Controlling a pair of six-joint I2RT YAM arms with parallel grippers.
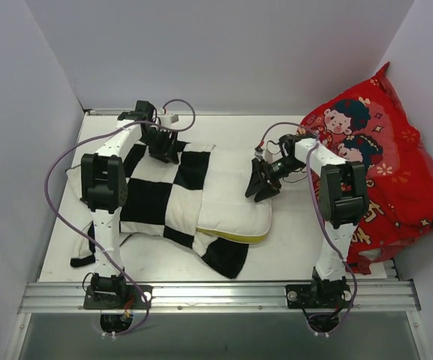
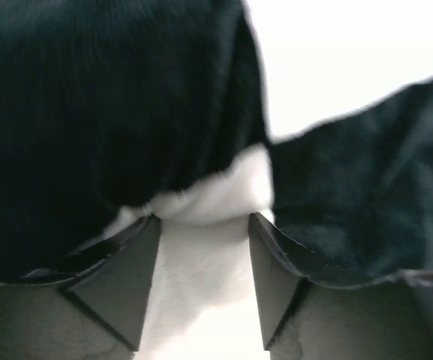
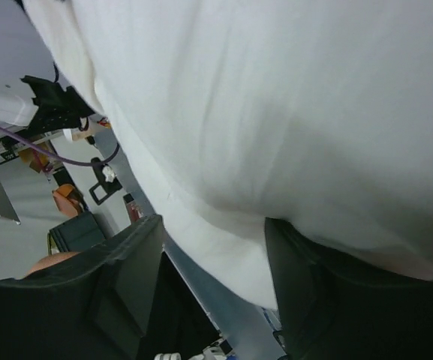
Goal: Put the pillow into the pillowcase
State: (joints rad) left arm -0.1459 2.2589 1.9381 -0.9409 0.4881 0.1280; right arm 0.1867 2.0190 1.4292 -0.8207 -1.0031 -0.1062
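On the table (image 1: 295,244), toward its left edge, your limp pillowcase (image 1: 150,201) lies with the soft, light pillow (image 1: 235,196) half inside. Hold the case by its open hem. Your left gripper (image 1: 163,152) is open at the case cloth. Your right gripper (image 1: 261,187) straddles the pillow, and I cannot tell whether it is clamped.

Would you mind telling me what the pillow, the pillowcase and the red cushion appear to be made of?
Pillow: soft matte cream woven fabric, probably cotton over stuffing; it sags and dents. Pillowcase: limp, slightly fuzzy checkered cloth, maybe fleece; nap shows close up. Red cushion: smooth printed fabric with faint sheen, likely polyester.
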